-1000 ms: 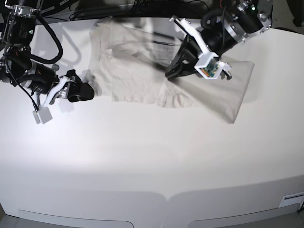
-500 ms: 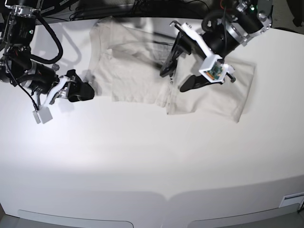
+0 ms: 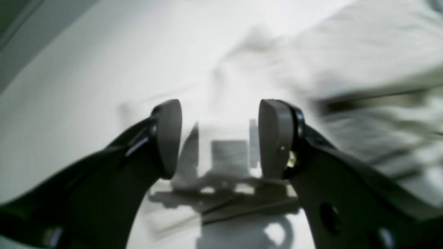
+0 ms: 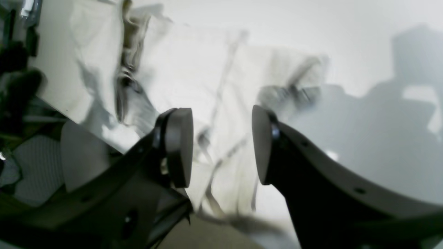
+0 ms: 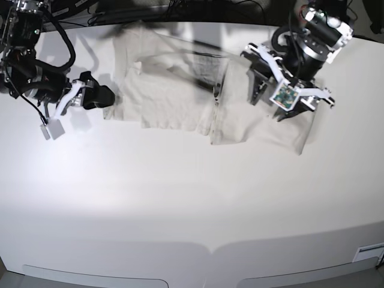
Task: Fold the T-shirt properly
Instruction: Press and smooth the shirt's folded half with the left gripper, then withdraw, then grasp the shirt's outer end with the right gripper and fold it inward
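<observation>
Both jaws gape empty above T-shirt [image 5: 174,90]

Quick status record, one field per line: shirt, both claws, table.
shirt: T-shirt lies spread and creased on the far part of the table, one side folded over near the left arm
left claw: left claw open, nothing between the pads, above the shirt's edge
right claw: right claw open, empty, at the shirt's other edge
table: white table, near part bare of cloth
fold: not finished
</observation>
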You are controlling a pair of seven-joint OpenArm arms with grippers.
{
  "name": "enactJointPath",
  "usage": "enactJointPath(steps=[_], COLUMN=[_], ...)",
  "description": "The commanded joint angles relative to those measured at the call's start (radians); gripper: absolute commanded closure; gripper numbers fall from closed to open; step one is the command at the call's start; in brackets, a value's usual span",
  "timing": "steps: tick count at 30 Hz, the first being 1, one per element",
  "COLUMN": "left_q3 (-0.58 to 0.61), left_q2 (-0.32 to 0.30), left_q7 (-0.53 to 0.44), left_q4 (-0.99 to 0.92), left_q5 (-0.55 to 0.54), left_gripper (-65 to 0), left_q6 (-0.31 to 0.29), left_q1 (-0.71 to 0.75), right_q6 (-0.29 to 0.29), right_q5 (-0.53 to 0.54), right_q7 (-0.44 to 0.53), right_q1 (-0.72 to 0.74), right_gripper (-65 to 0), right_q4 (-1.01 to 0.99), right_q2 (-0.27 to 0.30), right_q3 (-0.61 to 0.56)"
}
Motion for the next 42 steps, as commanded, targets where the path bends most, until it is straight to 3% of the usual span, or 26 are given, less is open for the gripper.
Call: enactJointPath(steps=[1,7,11,15,19,22,25,30,37,42], left_q3=[-0.027,-0.193,-0.307,-0.383,-0.435,-0.455,-0.462,-0.461,-0.461,-0.461], left_q2=[-0.002,-0.002,-0.002,-0.002,-0.002,-0.002,-0.011,-0.061,-0.132,-0.14], left_q7=[-0.036,-0.043,-0.112,-0.138,-0.149,-0.148,-0.145,-0.144,-0.138,-0.138], left_q4=[0.018,0.014,-0.07,-0.216,-0.325,-0.353,-0.354,-0.354,-0.354,-0.354], left_q5=[-0.005,-0.131,-0.237,-0.305,-0.34,-0.366,-0.372,-0.383,-0.435,-0.436], left_gripper=[-34.5,-34.5,-34.5,-34.5,-34.5,-34.5,-34.5,-34.5,-34.5,-34.5], left_q6=[0.004,0.003,0.002,-0.077,-0.161,-0.211,-0.22,-0.22,-0.22,-0.22], left_q1=[0.003,0.003,0.003,0.003,0.002,0.003,0.003,0.003,0.005,0.005], right_q6=[0.001,-0.01,-0.069,-0.086,-0.087,-0.086,-0.087,-0.087,-0.087,-0.063], right_q5=[0.024,-0.011,-0.028,-0.034,-0.105,-0.169,-0.259,-0.295,-0.285,-0.161], right_q7=[0.007,0.029,0.041,0.051,0.06,0.116,0.151,0.155,0.139,0.06], right_q1=[-0.013,-0.114,-0.132,-0.132,-0.132,-0.132,-0.132,-0.123,-0.071,-0.057], right_gripper=[-28.3,-28.3,-28.3,-28.3,-28.3,-28.3,-28.3,-28.3,-28.3,-28.3], right_q4=[0.017,0.017,0.016,0.015,0.014,0.014,0.014,-0.05,-0.221,-0.261], right_q2=[0.014,0.013,0.006,-0.042,-0.134,-0.185,-0.22,-0.25,-0.256,-0.256], right_q3=[0.025,0.106,0.102,0.102,0.102,0.102,0.102,0.102,0.102,0.098])
